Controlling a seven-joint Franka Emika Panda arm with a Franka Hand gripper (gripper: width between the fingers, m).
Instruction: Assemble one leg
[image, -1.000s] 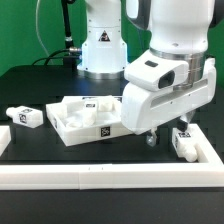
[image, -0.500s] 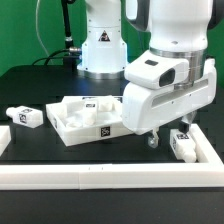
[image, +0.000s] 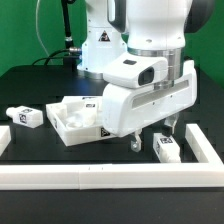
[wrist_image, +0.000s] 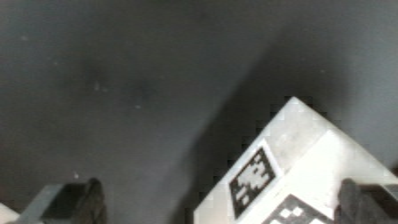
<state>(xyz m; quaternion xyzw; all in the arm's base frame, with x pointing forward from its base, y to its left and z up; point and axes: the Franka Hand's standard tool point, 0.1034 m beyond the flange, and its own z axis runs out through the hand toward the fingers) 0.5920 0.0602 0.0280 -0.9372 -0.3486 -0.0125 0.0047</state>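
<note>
Exterior view | black table (image: 30, 88) | white front rail (image: 60, 178) | leg (image: 28, 117) on table | green wall (image: 25, 30)

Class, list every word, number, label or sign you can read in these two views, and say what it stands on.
No readable words or numbers.
Leg at the exterior view's left: square black-and-white tag, pattern only.
Leg at the exterior view's right: same tag, too small.
White piece, wrist view: blurred square tag.
Arm base: dark triangle sign, too small to read.
</note>
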